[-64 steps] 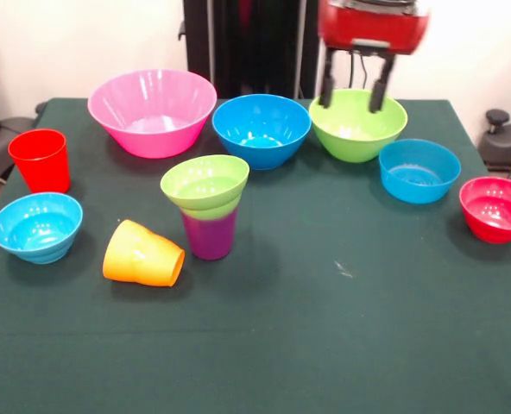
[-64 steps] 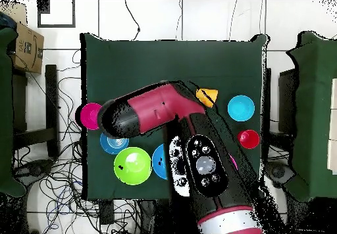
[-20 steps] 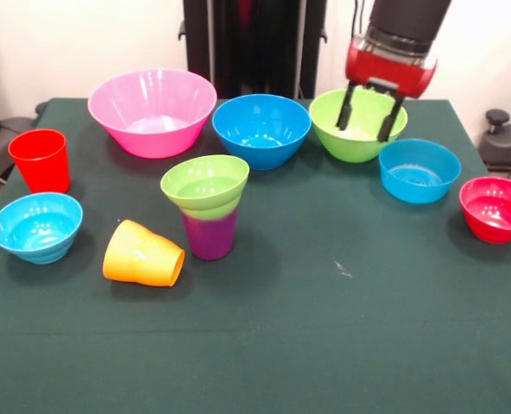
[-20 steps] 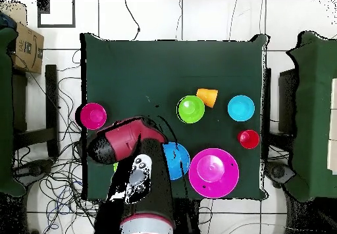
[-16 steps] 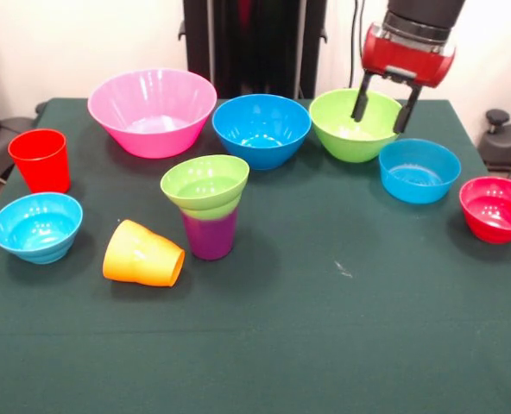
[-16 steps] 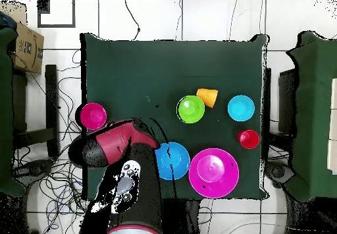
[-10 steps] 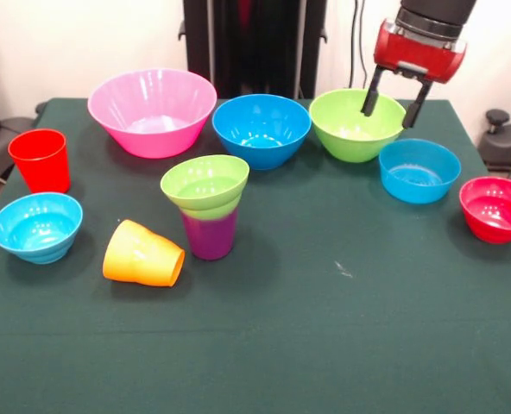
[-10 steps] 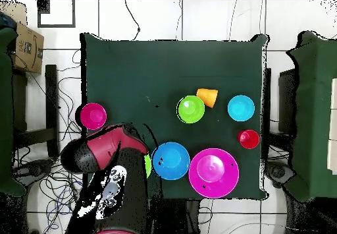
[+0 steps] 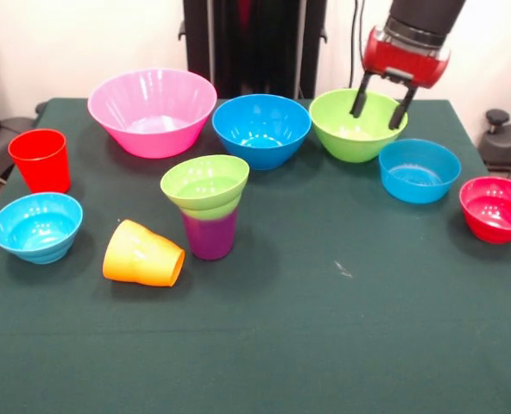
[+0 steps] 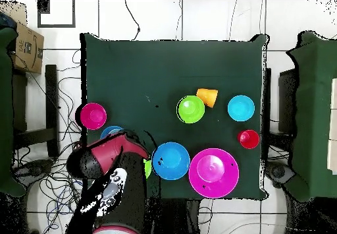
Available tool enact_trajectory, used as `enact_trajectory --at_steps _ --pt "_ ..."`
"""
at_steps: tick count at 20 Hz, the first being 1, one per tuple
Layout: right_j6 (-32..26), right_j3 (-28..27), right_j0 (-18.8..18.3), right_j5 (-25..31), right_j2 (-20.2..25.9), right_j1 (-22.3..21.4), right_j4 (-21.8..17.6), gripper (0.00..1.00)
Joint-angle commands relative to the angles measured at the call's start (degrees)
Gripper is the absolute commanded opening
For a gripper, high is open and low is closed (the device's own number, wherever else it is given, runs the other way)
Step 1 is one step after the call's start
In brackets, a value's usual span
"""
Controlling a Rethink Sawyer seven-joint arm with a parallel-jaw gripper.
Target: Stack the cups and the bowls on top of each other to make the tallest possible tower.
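1. Under all the pieces you have a table [image 9: 342, 345] covered in dark green cloth, bare along its near half apart from one small pale mark.
2. Behind it stands a pale wall with a black column at centre; from overhead you see a white tiled floor strewn with black cables [image 10: 52, 178] and a cardboard box [image 10: 26, 47] at one side.
3. You can count seven bowls: a big pink bowl [image 9: 152, 110], a mid-sized blue bowl [image 9: 261, 129] and a mid-sized green bowl [image 9: 357, 125] in the back row, a small blue bowl [image 9: 419, 170] and a red bowl [image 9: 496, 208] at the right, a light blue bowl [image 9: 36, 226] at the left, and a small lime bowl [image 9: 205, 183].
4. You can count three cups: a red cup [image 9: 40, 159] upright at the left edge, an orange cup [image 9: 142, 254] lying on its side, and a purple cup [image 9: 209, 233] upright near the middle.
5. That small lime bowl sits on top of the purple cup, so one short stack exists.
6. Your end effector [image 9: 378, 99] hangs above the right part of the mid-sized green bowl, fingers spread apart and holding nothing.
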Motion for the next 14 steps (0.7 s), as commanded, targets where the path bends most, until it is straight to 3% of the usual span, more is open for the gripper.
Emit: enact_trajectory --at_steps 1,7,14 --pt "2.9 4.6 -4.18 -6.37 5.93 4.81 0.7 1.0" --pt "2.21 3.38 -4.24 -7.36 6.66 6.82 0.06 1.0" --pt "5.76 1.68 -0.84 -8.78 5.77 8.68 2.28 1.0"
